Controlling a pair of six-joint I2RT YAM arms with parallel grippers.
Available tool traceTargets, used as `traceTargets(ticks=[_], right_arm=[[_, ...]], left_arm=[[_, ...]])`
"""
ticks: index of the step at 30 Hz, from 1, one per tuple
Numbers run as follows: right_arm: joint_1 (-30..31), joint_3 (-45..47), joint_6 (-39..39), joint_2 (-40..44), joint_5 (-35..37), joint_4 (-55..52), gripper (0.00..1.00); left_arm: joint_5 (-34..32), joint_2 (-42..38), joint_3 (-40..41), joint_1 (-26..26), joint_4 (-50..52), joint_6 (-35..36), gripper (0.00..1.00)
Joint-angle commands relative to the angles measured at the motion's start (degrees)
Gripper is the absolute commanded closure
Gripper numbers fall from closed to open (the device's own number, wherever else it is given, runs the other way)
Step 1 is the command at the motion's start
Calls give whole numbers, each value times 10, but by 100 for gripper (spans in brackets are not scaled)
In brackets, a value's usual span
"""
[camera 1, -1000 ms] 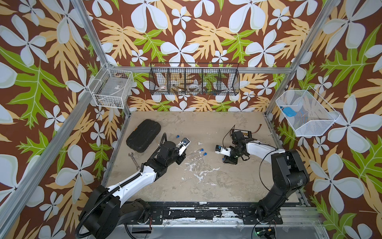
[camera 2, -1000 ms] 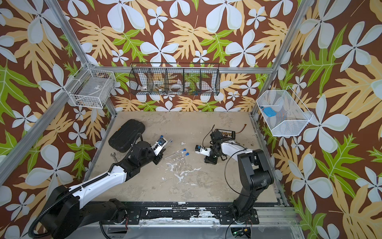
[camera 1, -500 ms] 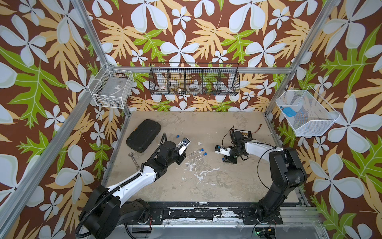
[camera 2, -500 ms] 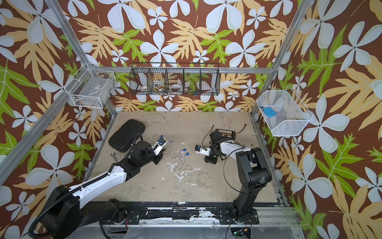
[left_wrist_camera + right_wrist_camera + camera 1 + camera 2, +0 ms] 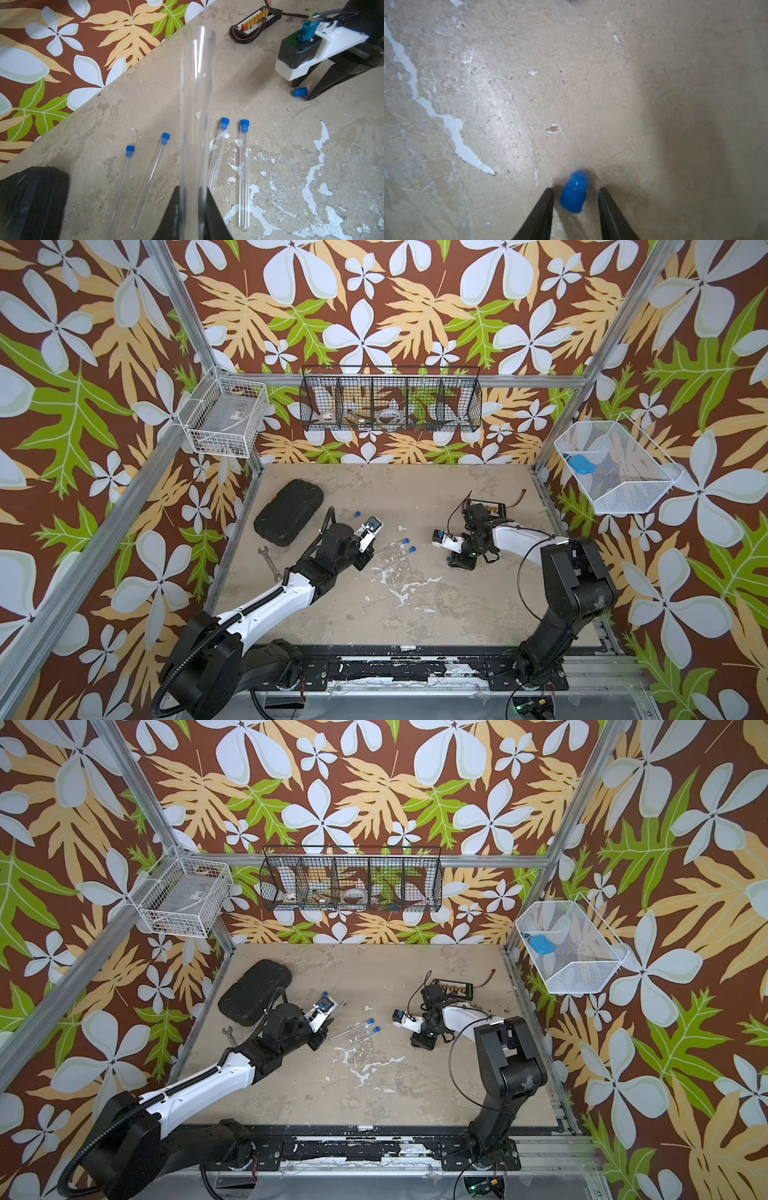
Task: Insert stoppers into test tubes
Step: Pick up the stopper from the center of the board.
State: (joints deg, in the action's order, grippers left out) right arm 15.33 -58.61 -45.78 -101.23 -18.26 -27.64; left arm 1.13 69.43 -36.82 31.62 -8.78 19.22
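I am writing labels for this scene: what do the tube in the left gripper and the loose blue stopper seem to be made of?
Held tube: clear, glossy, with bright reflection streaks along it; glass or hard clear plastic, the look leaves it open.
Loose stopper: opaque blue, smooth, slightly shiny, with a small highlight on its ridged neck; probably moulded plastic or rubber.

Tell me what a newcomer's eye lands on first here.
The loud floral wallpaper on the walls all round. Next, the left hand shut on an unstoppered clear test tube over the table where four stoppered tubes lie, and the right hand open astride a loose blue stopper.
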Motion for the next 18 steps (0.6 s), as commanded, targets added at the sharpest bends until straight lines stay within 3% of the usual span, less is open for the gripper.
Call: traceTargets(ticks=[1,18], right_arm=[[1,-4,25,-4,7,2,61],[17,-3,59,-11,19,2,61]], left_arm=[[3,0,-2,-2,-12,-4,100],[4,-2,1,-2,-12,-4,100]])
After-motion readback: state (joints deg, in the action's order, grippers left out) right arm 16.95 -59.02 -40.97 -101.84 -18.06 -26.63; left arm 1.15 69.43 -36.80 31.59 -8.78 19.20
